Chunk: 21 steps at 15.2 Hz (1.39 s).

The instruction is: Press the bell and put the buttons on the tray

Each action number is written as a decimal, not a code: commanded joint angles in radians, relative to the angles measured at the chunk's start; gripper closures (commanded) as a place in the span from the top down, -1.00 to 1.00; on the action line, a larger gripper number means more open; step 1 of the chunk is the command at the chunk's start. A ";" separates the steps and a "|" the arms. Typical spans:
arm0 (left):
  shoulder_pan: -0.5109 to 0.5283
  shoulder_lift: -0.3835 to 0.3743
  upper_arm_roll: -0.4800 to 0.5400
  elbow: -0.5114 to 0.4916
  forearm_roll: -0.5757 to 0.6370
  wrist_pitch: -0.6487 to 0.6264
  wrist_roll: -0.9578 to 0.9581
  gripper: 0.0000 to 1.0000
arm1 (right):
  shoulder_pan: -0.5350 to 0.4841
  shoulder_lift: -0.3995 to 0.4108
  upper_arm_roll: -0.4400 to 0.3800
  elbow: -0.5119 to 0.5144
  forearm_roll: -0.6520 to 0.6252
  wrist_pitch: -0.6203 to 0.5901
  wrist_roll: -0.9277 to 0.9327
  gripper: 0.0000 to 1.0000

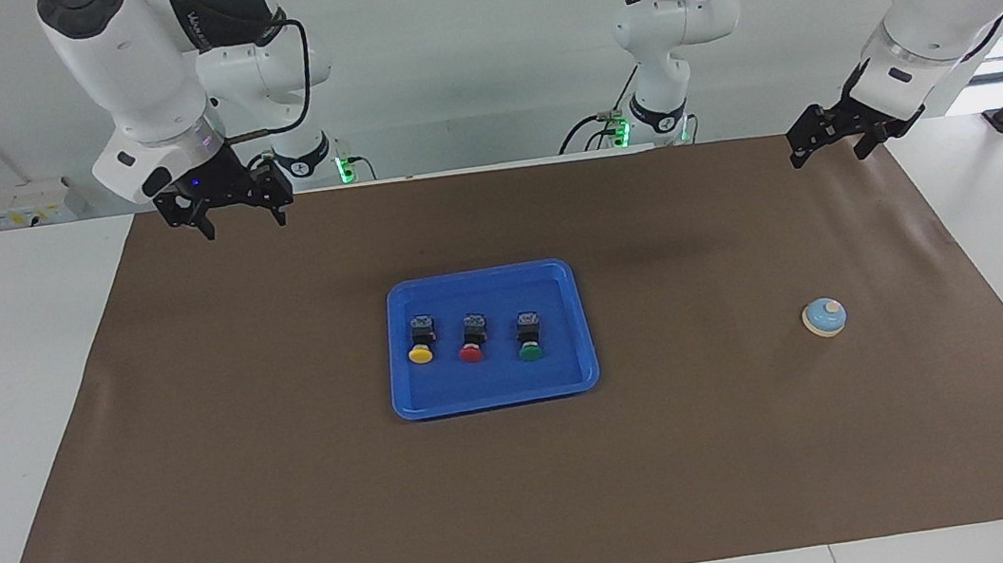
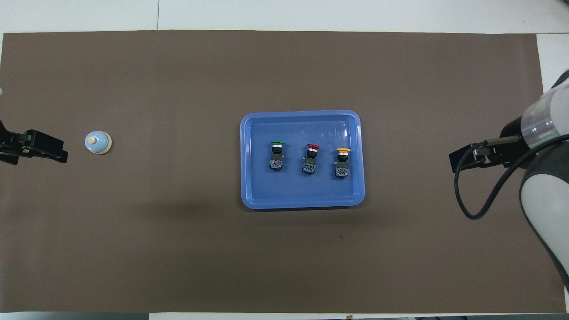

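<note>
The blue tray [image 1: 482,275] lies at the middle of the brown mat and also shows in the overhead view [image 2: 302,114]. Three buttons lie in it in a row: yellow [image 1: 420,354] [image 2: 342,151], red [image 1: 471,353] [image 2: 313,147] and green [image 1: 529,351] [image 2: 277,143]. The light-blue bell [image 1: 824,316] [image 2: 98,142] stands on the mat toward the left arm's end. My right gripper [image 1: 243,221] [image 2: 464,162] is open, empty and raised over the mat's edge at the right arm's end. My left gripper [image 1: 828,151] [image 2: 42,150] is open, empty and raised over the mat at the left arm's end, apart from the bell.
The brown mat [image 1: 298,498] covers most of the white table [image 1: 3,429]. A third white arm [image 1: 671,22] stands at the table's edge by the robots. A black cable [image 2: 471,209] hangs from the right arm.
</note>
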 commanded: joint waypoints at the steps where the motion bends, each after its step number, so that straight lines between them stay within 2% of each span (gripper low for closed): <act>1: -0.005 -0.025 0.008 -0.021 -0.005 0.006 -0.011 1.00 | -0.049 0.025 0.025 0.062 0.018 -0.048 -0.025 1.00; 2: -0.005 -0.025 0.006 -0.021 -0.005 0.021 -0.011 1.00 | -0.047 0.025 0.025 0.062 0.018 -0.048 -0.025 1.00; 3: -0.005 -0.023 0.006 -0.021 -0.005 0.042 -0.008 0.73 | -0.050 0.025 0.026 0.062 0.018 -0.048 -0.024 1.00; 6: -0.005 -0.023 0.008 -0.021 -0.005 0.049 -0.012 -0.65 | -0.052 0.025 0.023 0.062 0.018 -0.046 -0.024 1.00; 7: -0.005 -0.023 0.008 -0.021 -0.005 0.047 -0.012 -0.90 | -0.052 0.025 0.023 0.062 0.017 -0.045 -0.024 1.00; 8: -0.002 -0.023 0.008 -0.021 -0.005 0.047 -0.012 -1.00 | -0.052 0.025 0.023 0.062 0.012 -0.040 -0.024 1.00; 18: 0.027 -0.023 0.017 -0.024 -0.005 0.058 -0.071 -1.00 | -0.057 0.015 0.019 0.044 0.011 -0.029 -0.012 1.00; 21: 0.042 -0.017 0.017 -0.052 -0.005 0.111 -0.068 -1.00 | -0.057 0.013 0.019 0.039 0.008 -0.034 -0.021 1.00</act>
